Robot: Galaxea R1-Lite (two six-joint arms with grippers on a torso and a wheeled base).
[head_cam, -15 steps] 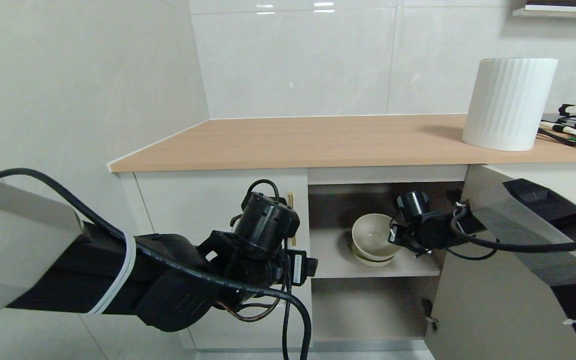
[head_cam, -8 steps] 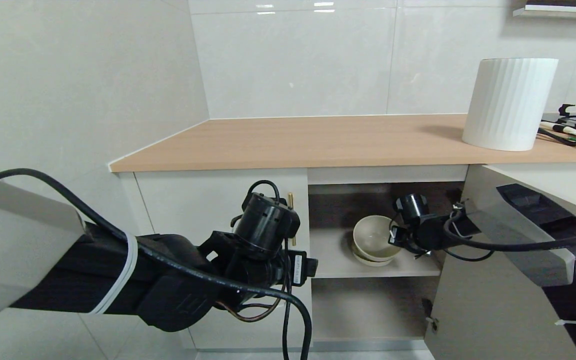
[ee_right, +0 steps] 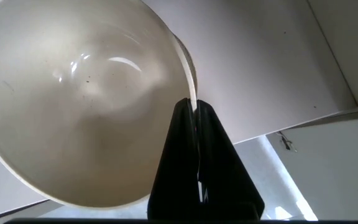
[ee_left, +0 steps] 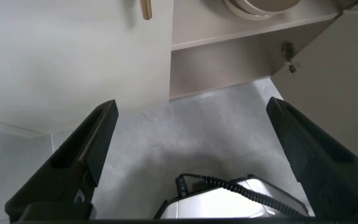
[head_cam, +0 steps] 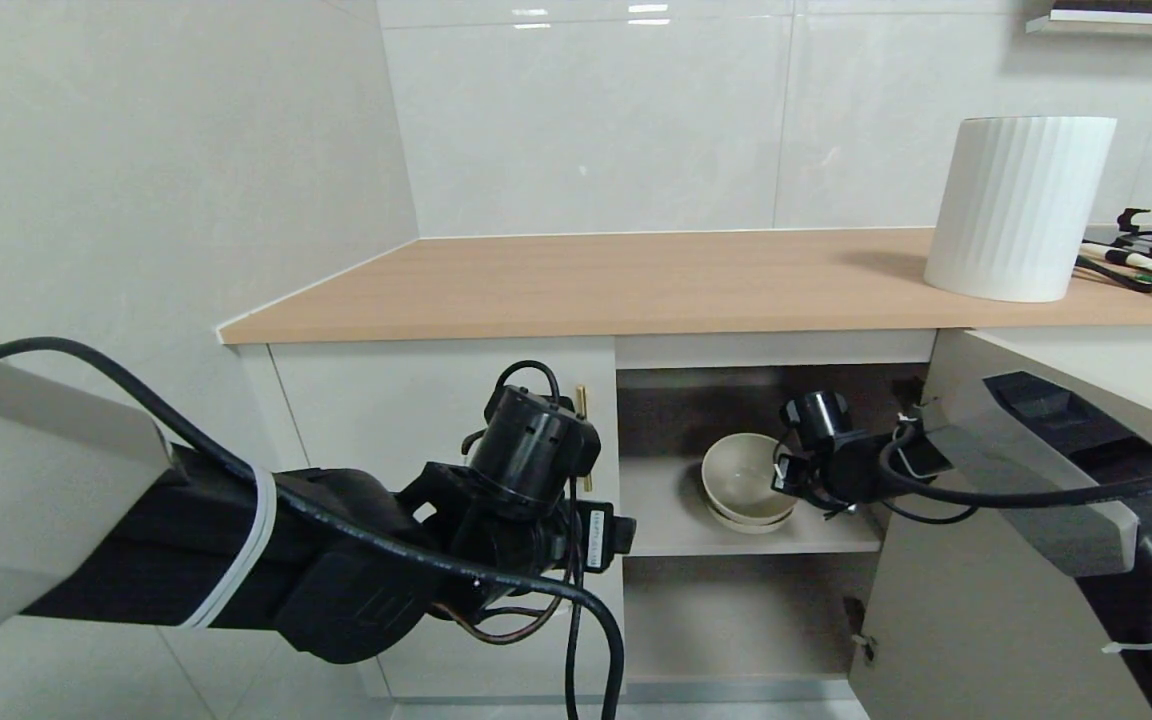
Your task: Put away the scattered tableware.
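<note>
A cream bowl sits tilted on a second bowl on the upper shelf of the open cabinet. My right gripper reaches in from the right and is shut on the top bowl's rim. In the right wrist view its black fingers pinch the rim of the bowl, with the lower bowl's edge just behind. My left gripper hangs open over the floor in front of the closed left door, holding nothing. The stacked bowls lie beyond it.
A white ribbed container stands on the wooden counter, with utensils at the far right. The cabinet's right door hangs open. The left door is closed, with a gold handle. The lower shelf is bare.
My right gripper has carried the bowl a little left and deeper into the cabinet, settling it lower onto the other bowl. The left arm has not moved.
</note>
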